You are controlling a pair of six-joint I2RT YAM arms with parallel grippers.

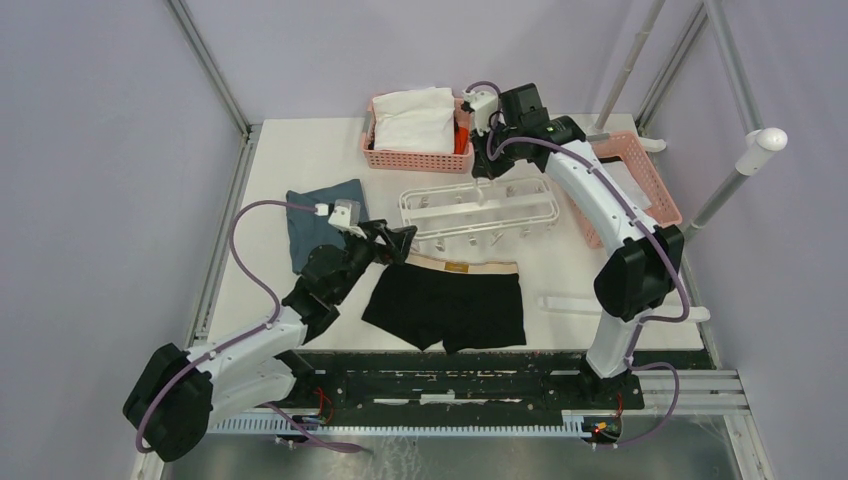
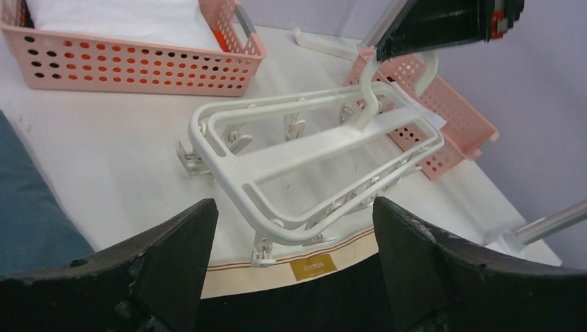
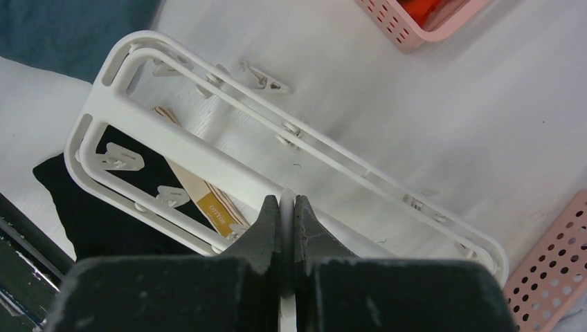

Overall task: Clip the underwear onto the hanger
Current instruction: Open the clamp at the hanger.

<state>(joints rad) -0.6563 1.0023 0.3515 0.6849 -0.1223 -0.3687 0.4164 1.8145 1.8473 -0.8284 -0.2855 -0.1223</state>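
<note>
Underwear (image 1: pixel 445 305) lies flat on the table (image 1: pixel 300 150), near-centre, legs toward the arm bases, tan waistband (image 1: pixel 462 266) on the far side, brand tag up. Hanger (image 1: pixel 478 208) sits just beyond the waistband with its long side roughly parallel to it. From the right wrist view its left end overlaps the waistband and black fabric. It looks tilted, and I can't tell whether the low clips touch the cloth. Right gripper (image 3: pixel 286 200) is pinched fully onto the hanger's hook (image 2: pixel 367 97), with only the thin white plastic between the fingertips. The right arm reaches up from its base, elbow high, forearm running to the far side and wrist pointing down over the hook. Left gripper (image 2: pixel 292 206) is spread wide and holds nothing. Both fingers (image 2: pixel 173 256) straddle the waistband's left part, aimed at the hanger's near-left corner, well above the fabric, not touching it. The left arm stretches low and diagonally from the near-left corner, cable looping over it. Folded blue-grey cloth (image 1: pixel 318 222) is just left of the left gripper. A pink basket (image 1: pixel 372 140) at the far edge holds a white garment (image 1: pixel 415 118). A second pink basket (image 1: pixel 655 180) is at far right, behind the right forearm.
</note>
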